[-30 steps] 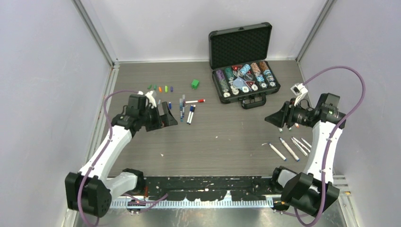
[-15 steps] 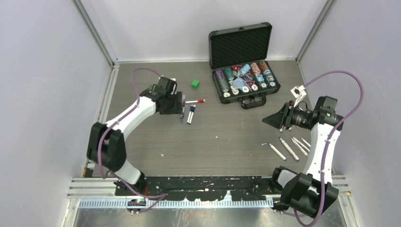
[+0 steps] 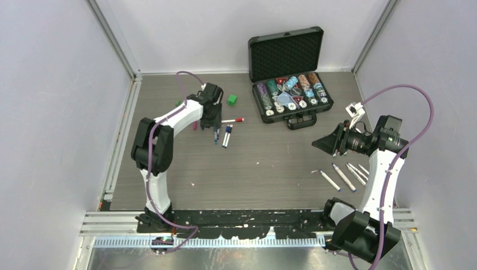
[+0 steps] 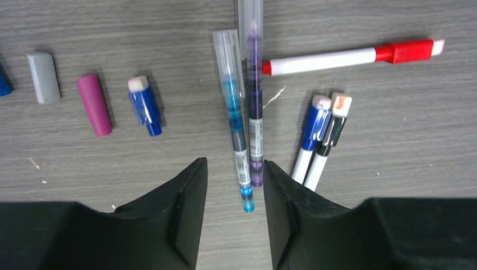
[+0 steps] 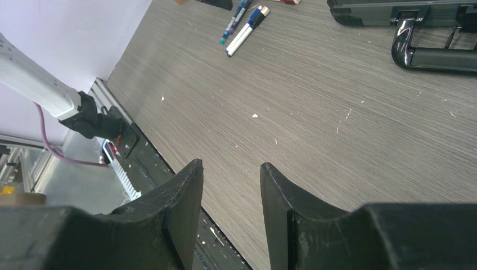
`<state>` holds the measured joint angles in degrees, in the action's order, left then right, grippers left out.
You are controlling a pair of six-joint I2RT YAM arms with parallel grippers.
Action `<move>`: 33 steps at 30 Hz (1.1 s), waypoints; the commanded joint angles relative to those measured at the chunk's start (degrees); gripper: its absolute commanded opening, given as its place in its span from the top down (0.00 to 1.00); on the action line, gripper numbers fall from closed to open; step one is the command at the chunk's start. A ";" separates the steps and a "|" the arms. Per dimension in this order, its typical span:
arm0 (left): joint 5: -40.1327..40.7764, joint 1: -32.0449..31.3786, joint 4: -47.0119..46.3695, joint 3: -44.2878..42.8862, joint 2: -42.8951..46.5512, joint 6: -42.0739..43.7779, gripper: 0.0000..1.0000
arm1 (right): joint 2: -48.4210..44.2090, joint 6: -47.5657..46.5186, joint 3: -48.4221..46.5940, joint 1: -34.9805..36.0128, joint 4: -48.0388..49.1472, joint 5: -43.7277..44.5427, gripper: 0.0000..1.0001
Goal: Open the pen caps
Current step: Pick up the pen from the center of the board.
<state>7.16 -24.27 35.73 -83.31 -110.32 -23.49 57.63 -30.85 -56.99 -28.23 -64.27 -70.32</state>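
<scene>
Five slim pens [image 3: 343,176] lie fanned at the near right of the table [image 3: 264,169]. Their bare-looking tips suggest they are already uncapped, though they are too small in the top view to be sure. At the far left, loose caps rest on the wood: a grey cap [image 4: 43,77], a magenta cap [image 4: 94,104] and a blue cap [image 4: 144,106] in a row, with a green cap [image 3: 179,103] showing further left. Just right of these lies the group I judge unfinished. It holds a red-capped marker [image 4: 349,55], a blue-capped marker [image 4: 313,126] and a black-capped marker [image 4: 336,126] lying side by side, and a teal pen [image 4: 235,121] and a purple pen [image 4: 255,107] whose far ends seem sheathed in clear caps. The left gripper [image 4: 234,166] hangs over that group with its fingers spread and the near ends of the teal and purple pens in the gap. It grips nothing, and I cannot tell whether it touches them. The right gripper [image 5: 229,166] hovers above bare table on the right, fingers parted and empty. At least three caps, perhaps five, look left to pull. At the far side a black case [image 3: 286,53] stands open with its lid upright, its tray filled with rows of poker chips [image 3: 289,93] in purple, green, blue and orange. A small green cube [image 3: 232,100] sits on the table left of it.
</scene>
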 commanded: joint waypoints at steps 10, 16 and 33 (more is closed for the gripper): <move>0.10 2.46 0.40 -6.87 -6.46 1.51 0.70 | -0.67 0.09 -0.31 0.19 1.07 -0.23 0.53; -1.36 2.74 0.92 -7.94 -8.03 1.65 0.72 | -0.59 0.07 -0.31 0.19 0.99 -0.25 0.52; -3.37 2.74 1.17 -7.65 -7.58 1.00 0.71 | -0.68 -0.12 -0.35 0.19 0.67 -0.37 0.52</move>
<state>4.64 -21.71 36.29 -89.25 -118.34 -22.28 57.63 -30.87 -56.97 -28.23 -64.29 -70.13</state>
